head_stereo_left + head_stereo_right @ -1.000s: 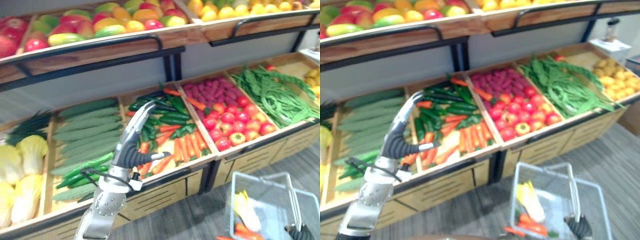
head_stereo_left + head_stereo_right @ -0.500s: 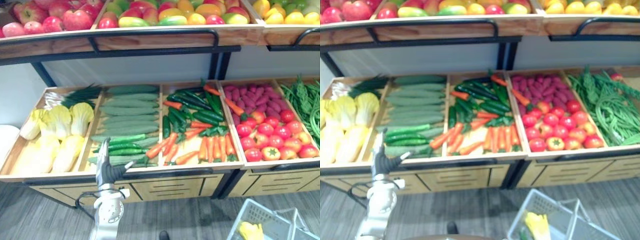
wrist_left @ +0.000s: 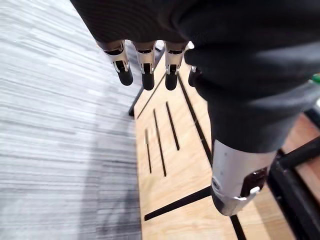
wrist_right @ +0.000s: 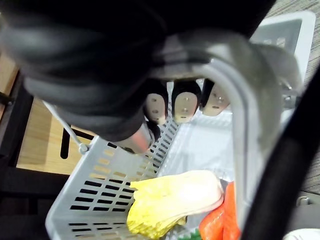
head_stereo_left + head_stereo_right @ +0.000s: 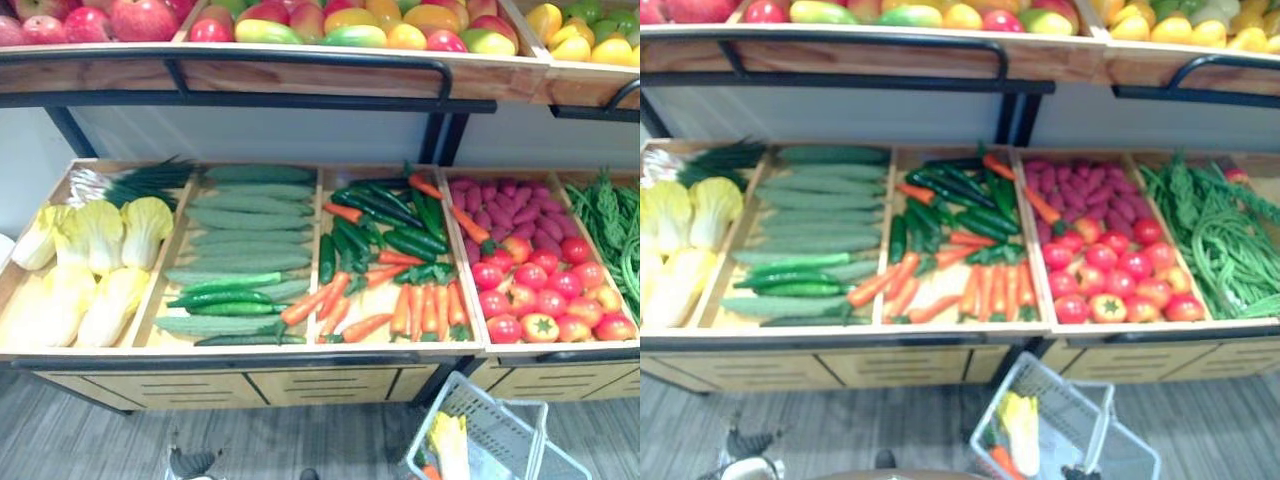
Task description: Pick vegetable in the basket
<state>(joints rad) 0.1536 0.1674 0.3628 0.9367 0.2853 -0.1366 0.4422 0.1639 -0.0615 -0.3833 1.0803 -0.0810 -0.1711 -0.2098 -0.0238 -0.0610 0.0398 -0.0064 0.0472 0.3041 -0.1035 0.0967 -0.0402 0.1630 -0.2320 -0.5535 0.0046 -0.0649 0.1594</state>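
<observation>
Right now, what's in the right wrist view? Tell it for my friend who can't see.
The right hand curls round the grey basket handle, seen from very close. Past it, inside the pale slotted basket, lie a yellow leafy cabbage and an orange carrot.

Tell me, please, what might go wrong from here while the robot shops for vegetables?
The right hand holds the basket by its handle; a swing might tip out the cabbage. The left hand hangs low by the stand's wooden front and could catch the black rail when raised.
</observation>
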